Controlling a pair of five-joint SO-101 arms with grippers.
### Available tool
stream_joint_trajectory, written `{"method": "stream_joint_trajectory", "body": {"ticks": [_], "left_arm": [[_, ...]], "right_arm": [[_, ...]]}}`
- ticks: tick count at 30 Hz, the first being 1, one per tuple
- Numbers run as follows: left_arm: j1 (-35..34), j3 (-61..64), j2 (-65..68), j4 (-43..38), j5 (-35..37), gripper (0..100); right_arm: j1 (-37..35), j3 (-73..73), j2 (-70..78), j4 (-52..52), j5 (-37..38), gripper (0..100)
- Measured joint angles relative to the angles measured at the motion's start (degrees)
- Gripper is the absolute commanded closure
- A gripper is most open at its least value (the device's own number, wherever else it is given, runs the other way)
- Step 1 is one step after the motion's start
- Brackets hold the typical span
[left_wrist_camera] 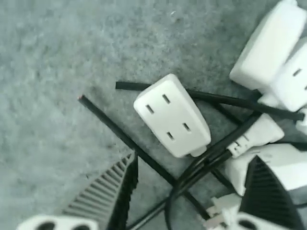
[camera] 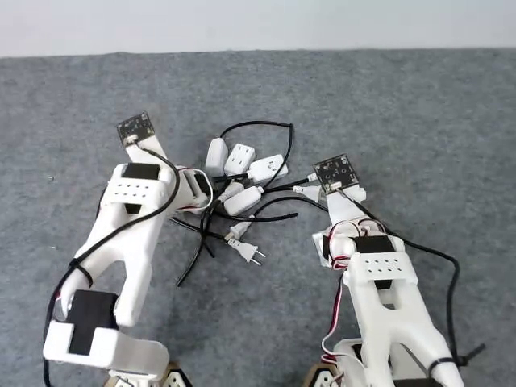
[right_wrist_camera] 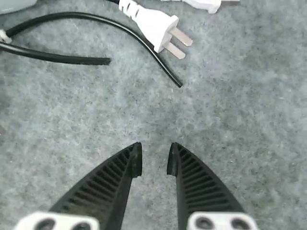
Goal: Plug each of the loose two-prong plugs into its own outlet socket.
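Note:
Several white outlet sockets (camera: 239, 158) lie in a tangle of black cords mid-table. One socket (left_wrist_camera: 172, 115) with two pairs of slots lies face up just ahead of my left gripper (left_wrist_camera: 194, 160), which is open wide over crossing black cords (left_wrist_camera: 144, 155). More white socket bodies (left_wrist_camera: 271, 45) lie beside it. A loose white two-prong plug (right_wrist_camera: 153, 26) rests on the carpet ahead of my right gripper (right_wrist_camera: 154, 163), which is narrowly open, holds nothing and is clear of it. Another loose plug (camera: 250, 252) lies between the arms.
Grey carpet (camera: 419, 113) covers the table. Cut black cord ends (right_wrist_camera: 178, 84) lie between my right gripper and the plug. A second white plug (right_wrist_camera: 206, 5) lies farther off. Open carpet stretches to the far right and far left.

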Motion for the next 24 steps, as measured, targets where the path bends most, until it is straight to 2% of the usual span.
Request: {"method": "stream_joint_trajectory", "body": {"ticks": [5,13,17,21,24], "left_arm": [[-0.3,0.5,1.4,-0.3,5.2,66],[-0.1,-3.7,13.7,-5.5,6.4,67],[-0.4,-6.9,16.2,-5.5,6.4,77],[-0.5,-7.4,16.0,-4.9,5.5,99],[-0.4,-7.5,14.5,-4.5,1.3,98]], "right_arm": [[-0.7,0.0,0.0,0.0,0.4,88.7],[-0.7,0.0,0.0,0.0,0.4,88.7],[-0.7,0.0,0.0,0.0,0.4,88.7],[-0.7,0.0,0.0,0.0,0.4,88.7],[-0.7,0.0,0.0,0.0,0.4,88.7]]}}
